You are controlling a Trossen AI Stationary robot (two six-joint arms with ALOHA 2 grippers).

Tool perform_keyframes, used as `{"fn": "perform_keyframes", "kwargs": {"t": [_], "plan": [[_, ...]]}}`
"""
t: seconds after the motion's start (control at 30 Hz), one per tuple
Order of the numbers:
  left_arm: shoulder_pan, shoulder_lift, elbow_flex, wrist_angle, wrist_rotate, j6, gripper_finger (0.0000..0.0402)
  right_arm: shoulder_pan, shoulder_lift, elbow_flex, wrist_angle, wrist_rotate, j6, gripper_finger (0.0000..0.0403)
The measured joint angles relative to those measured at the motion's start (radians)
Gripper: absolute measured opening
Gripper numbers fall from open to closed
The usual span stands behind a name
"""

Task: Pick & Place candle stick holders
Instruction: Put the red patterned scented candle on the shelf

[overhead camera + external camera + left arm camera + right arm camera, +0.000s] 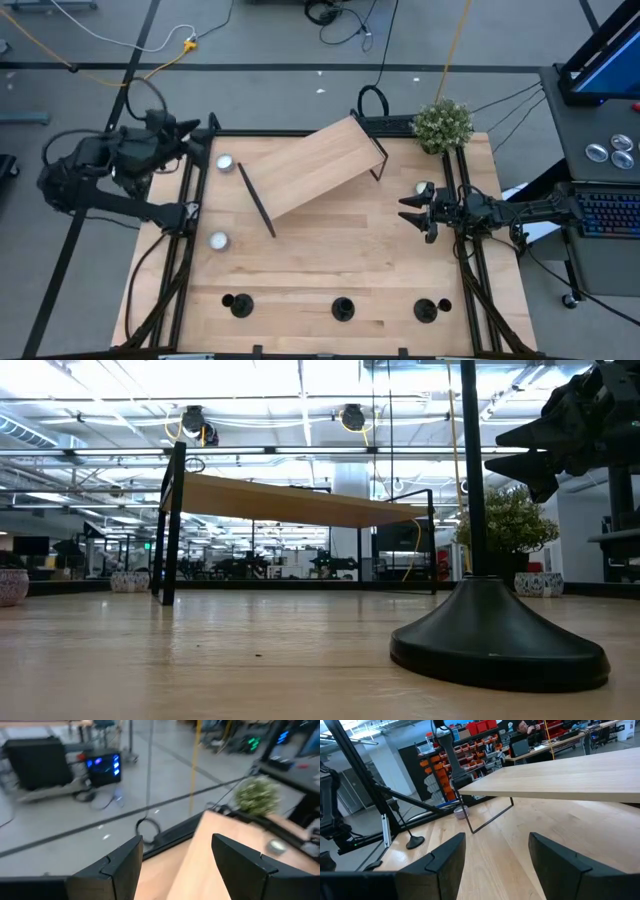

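Three candle stick holders [343,309] sat untouched along the worktop's [330,250] near edge; left gripper [200,133] and right gripper [412,212] open, empty.

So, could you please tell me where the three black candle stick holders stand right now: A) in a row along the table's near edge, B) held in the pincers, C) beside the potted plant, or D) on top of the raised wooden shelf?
A: in the high view the three candle stick holders stand in a row on the table along its near edge, clear of the wooden shelf.
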Motion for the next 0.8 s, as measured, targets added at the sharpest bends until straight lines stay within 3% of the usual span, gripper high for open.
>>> {"fn": "perform_keyframes", "kwargs": {"t": [0.17,0.33,0.53,0.67,0.8], "plan": [[0.215,0.082,0.07,-0.137,0.151,-0.052,0.0241,0.0,0.0,0.0,0.0,0.0,0.027,0.0212],[0.446,0.146,0.072,-0.225,0.338,-0.063,0.0241,0.0,0.0,0.0,0.0,0.0,0.139,0.0212],[0.7,0.232,0.072,-0.309,0.483,-0.052,0.0241,0.0,0.0,0.0,-0.001,0.0,0.15,0.021],[0.816,0.296,0.072,-0.324,0.531,0.019,0.0241,0.0,0.0,0.0,-0.002,0.0,0.15,0.0212],[0.864,0.352,0.072,-0.317,0.509,0.03,0.0241,0.0,0.0,0.0,-0.004,0.0,0.15,0.0212]]}}
